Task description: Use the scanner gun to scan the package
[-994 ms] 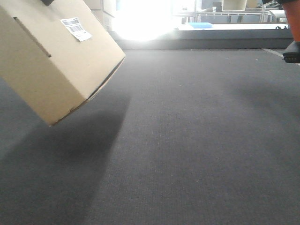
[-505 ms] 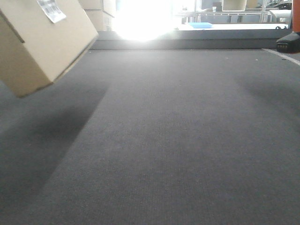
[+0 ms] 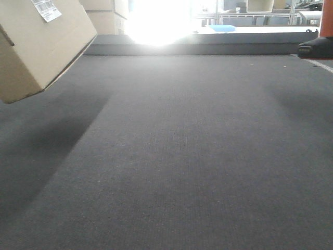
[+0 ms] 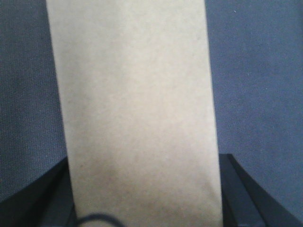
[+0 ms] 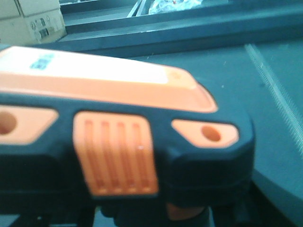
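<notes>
The left claw (image 4: 144, 208) was clamped on the package (image 4: 135, 104). Its two black fingers (image 4: 35, 198) pressed against opposite sides of the tan cardboard, which filled the middle of the left wrist view, with the grey mat (image 4: 255, 71) showing on either side. From the front, the box sat at the upper left, tilted with one corner pointing down. It appeared to hang above the mat and cast a broad shadow beneath. Its white barcode sticker (image 3: 47, 9) was on the face turned upward, right at the top edge of the view. The right claw was closed on the scanner gun. The scanner gun (image 5: 142, 142) filled the right wrist view at very close range, showing its black body, ribbed orange trigger and orange top plate. From the front, only its flat black foot and a strip of orange handle showed at the top right edge, well apart from the package. Behind them, pale cartons (image 3: 104, 15) stood past a low dark ledge (image 3: 208, 44), under strong white glare.
</notes>
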Robot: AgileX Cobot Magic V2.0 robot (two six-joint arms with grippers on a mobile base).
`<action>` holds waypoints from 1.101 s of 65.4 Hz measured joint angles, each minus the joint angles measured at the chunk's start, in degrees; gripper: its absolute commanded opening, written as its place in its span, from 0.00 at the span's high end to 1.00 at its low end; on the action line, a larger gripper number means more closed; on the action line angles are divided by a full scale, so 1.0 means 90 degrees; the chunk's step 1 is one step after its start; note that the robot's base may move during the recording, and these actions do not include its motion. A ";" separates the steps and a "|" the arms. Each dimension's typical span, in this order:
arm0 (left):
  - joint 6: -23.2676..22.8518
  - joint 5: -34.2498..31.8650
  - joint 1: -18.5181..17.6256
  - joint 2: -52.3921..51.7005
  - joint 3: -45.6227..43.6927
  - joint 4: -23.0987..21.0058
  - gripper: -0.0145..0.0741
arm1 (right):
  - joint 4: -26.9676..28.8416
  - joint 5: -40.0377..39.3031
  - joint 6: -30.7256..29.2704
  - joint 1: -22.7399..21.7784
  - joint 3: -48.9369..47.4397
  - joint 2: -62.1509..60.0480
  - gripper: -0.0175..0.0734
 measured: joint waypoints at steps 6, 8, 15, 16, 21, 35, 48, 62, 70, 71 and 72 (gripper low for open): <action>0.0000 0.0000 0.0000 0.0000 0.0000 0.0000 0.96 | -0.0260 -0.0013 0.0136 0.0000 0.0000 0.0000 0.98; 0.0000 0.0000 0.0000 0.0000 0.0000 0.0000 0.96 | -0.0292 -0.0064 0.0282 0.0000 0.0013 0.0000 0.98; 0.0000 0.0000 0.0000 0.0000 0.0000 0.0000 0.96 | -0.0306 -0.0417 0.1191 0.0000 0.0171 0.0000 0.98; 0.0000 0.0000 0.0000 0.0000 0.0000 0.0000 0.96 | -0.0306 -0.0448 0.1321 0.0000 0.0186 0.0000 0.98; 0.0000 0.0000 0.0000 0.0000 0.0000 0.0000 0.96 | -0.0306 -0.0721 0.1968 0.0000 0.0364 0.0000 0.98; 0.0000 0.0000 0.0000 0.0000 0.0000 -0.0012 0.96 | -0.0791 -0.0901 0.2866 -0.0022 0.0754 -0.0007 0.99; 0.0000 0.0000 0.0000 0.0000 0.0000 -0.0012 0.96 | -0.1361 -0.0901 0.3776 -0.0022 0.0782 -0.0007 0.99; 0.0000 0.0000 0.0000 0.0000 0.0000 -0.0012 0.96 | -0.2536 -0.0947 0.4151 -0.0024 0.0782 -0.0007 0.99; 0.0000 0.0000 0.0000 0.0000 0.0000 -0.0035 0.96 | -0.3300 -0.1291 0.4151 -0.0024 0.0782 -0.0007 0.99; 0.0000 0.0000 0.0000 0.0000 0.0000 -0.0048 0.96 | -0.3346 -0.1318 0.4151 -0.0024 0.0782 -0.0007 0.99; 0.0000 0.0000 0.0000 0.0000 0.0000 -0.0048 0.96 | -0.3387 -0.1372 0.4151 -0.0024 0.0782 -0.0007 0.99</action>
